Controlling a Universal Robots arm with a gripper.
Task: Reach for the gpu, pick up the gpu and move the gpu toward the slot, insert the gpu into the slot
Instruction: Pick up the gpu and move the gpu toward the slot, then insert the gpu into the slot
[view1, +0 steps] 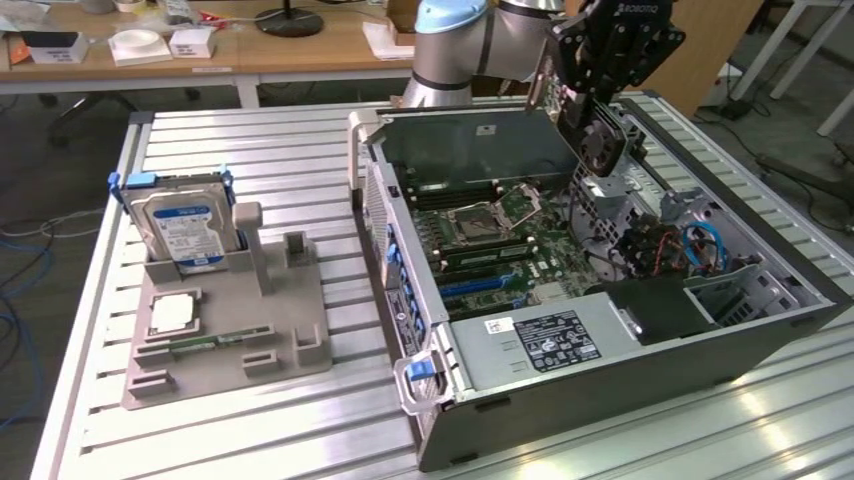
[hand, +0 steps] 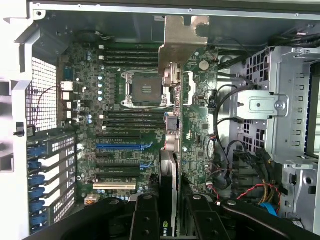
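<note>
Gpu (view1: 601, 150): thin dark card, round black fan (view1: 609, 132) on 1 face, silver bracket (hand: 182, 37) at 1 end; I see it held on edge above open case (view1: 627, 390). Exterior view's left: grey holder (view1: 287, 320) with drive (view1: 187, 228) upright, chip (view1: 174, 312) flat. Case: motherboard (view1: 507, 240), cables (view1: 694, 248) inside. Gripper (hand: 171, 200) narrowly parted, fingers (hand: 145, 215) clamped on gpu, 1 each side.

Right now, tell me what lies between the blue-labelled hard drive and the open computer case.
Exterior view: beside the hard drive, two upright posts of the grey holder tray, then a bare strip of slatted table up to the computer case.
</note>
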